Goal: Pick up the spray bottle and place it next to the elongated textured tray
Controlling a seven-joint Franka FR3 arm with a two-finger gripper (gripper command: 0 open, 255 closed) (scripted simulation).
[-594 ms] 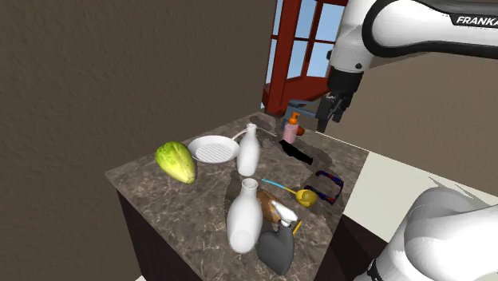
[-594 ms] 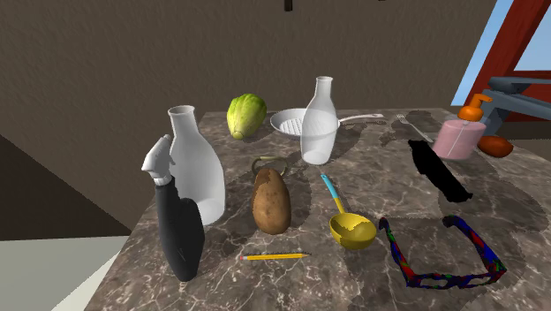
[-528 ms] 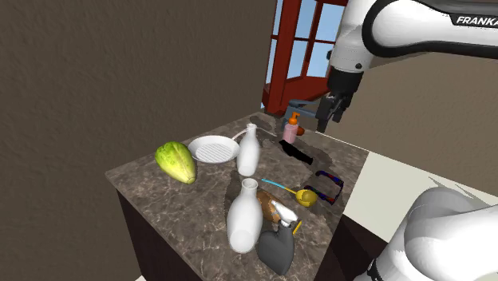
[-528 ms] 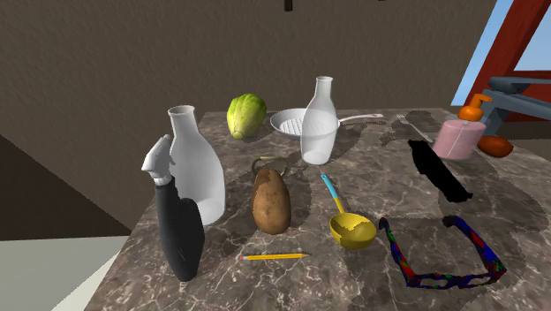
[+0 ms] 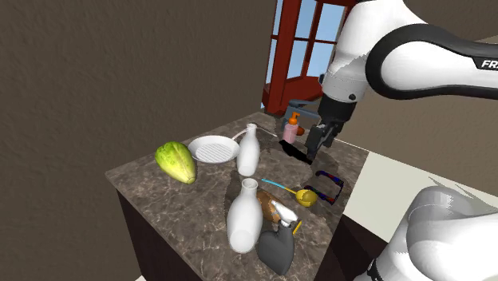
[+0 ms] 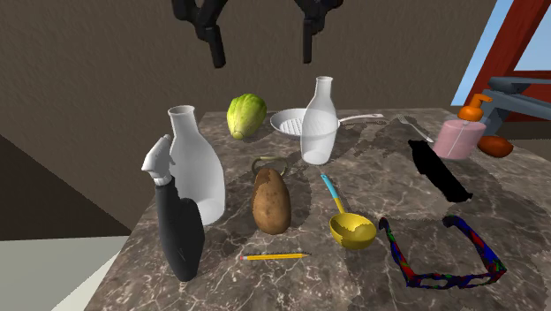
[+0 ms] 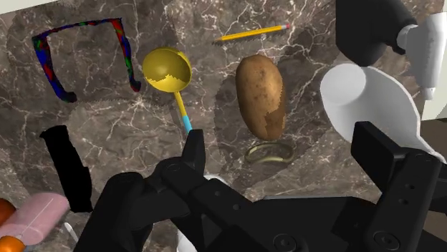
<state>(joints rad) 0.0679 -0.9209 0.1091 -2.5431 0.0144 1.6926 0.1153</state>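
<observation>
arm swung in toward the tall white vase (image 6: 196, 168); gripper (image 6: 261, 35) hangs high, up and off to one side of it, jaws wide apart, empty. spray bottle (image 6: 179, 225) stands upright right against the vase: dark matte body, pinched waist, white trigger head. i'd drop in clear of the vase's smooth bulge and clamp the waist. flat elongated black tray (image 6: 439, 170) lies well apart from the vase.

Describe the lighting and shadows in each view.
Shoulder view: dim brown wall, bright window behind the arm. Second exterior view: soft shadow beside the potato; the spray bottle looks nearly black below its white head. Wrist view: faint shadow between potato and ladle.
</observation>
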